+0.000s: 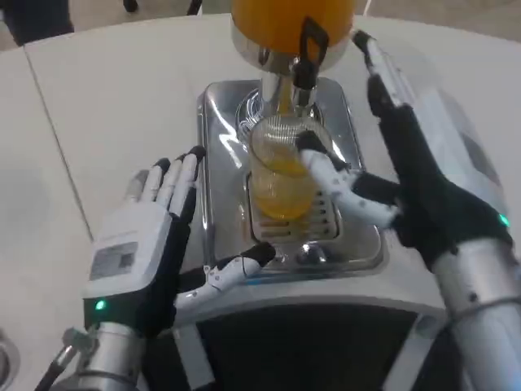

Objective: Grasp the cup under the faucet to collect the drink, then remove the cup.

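A clear ribbed cup (281, 175) stands on the steel drip tray (220, 163) beneath the black faucet (303, 61) of the orange juice dispenser (285, 20). Orange juice fills roughly its lower half. My right hand (423, 163) is to the right of the cup. Its thumb hovers above the cup's right side, while its fingers stretch up past the dispenser, away from the cup. My left hand (146, 244) is held open above the table left of the tray, its thumb reaching toward the tray's front edge.
The dispenser's tank overhangs the back of the tray. White table (114, 98) stretches to the left and behind. A dark gap lies below the table's front edge at the bottom.
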Tool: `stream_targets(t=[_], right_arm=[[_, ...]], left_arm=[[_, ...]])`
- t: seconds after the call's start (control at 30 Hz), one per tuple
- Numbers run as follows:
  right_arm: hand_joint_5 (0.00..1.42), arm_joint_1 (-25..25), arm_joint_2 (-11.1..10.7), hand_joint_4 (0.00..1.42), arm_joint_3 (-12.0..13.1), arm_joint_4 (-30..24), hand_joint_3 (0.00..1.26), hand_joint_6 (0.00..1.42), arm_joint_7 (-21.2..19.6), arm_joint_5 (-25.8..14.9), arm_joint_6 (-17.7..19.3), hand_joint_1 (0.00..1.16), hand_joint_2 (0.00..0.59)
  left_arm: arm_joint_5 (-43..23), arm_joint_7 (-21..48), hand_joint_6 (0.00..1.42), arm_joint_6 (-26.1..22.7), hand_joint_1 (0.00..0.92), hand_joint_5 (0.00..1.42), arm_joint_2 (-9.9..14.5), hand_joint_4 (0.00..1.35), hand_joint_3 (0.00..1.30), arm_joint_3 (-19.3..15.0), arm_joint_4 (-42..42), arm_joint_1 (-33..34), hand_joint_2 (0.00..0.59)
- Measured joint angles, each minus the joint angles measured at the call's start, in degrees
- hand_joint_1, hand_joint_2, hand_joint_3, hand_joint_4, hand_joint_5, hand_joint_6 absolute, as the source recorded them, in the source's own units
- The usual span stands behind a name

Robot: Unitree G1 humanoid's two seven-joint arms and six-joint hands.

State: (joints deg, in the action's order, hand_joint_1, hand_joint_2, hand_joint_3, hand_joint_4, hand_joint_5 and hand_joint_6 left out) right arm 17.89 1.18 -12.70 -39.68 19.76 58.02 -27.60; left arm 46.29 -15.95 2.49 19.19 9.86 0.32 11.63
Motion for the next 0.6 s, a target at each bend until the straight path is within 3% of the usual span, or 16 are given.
stream_targets(t=[0.1,0.13,0.3,0.47,0.6], right_arm=[[0.00,-6.0,-4.7,0.00,1.9,-4.0,0.00,0.05,0.1,1.6,2.4,0.61,0.421],[0.00,-9.5,-7.1,0.00,3.6,-6.3,0.00,0.05,0.5,2.7,3.6,0.61,0.420],[0.00,-16.6,-11.1,0.00,7.0,-9.2,0.00,0.05,1.7,3.7,5.6,0.65,0.424],[0.00,-17.3,-11.5,0.00,6.7,-10.0,0.00,0.06,5.0,5.1,6.6,0.66,0.421],[0.00,-12.9,-8.6,0.00,5.5,-10.3,0.00,0.06,10.2,5.1,4.7,0.66,0.416]], left_arm=[[-0.7,0.0,0.00,0.9,0.000,0.00,0.6,0.00,0.00,0.4,0.7,0.3,0.086],[-0.8,0.0,0.00,1.6,0.000,0.00,1.0,0.00,0.00,0.5,1.1,0.6,0.085],[-1.2,0.0,0.00,3.7,0.000,0.00,1.2,0.00,0.00,0.7,2.1,1.0,0.091],[-1.7,-0.1,0.00,4.1,0.000,0.00,0.2,0.00,0.00,1.0,3.9,2.1,0.067],[-4.0,-0.1,0.00,3.5,0.000,0.00,-1.9,0.00,0.00,1.2,5.7,3.8,0.059]])
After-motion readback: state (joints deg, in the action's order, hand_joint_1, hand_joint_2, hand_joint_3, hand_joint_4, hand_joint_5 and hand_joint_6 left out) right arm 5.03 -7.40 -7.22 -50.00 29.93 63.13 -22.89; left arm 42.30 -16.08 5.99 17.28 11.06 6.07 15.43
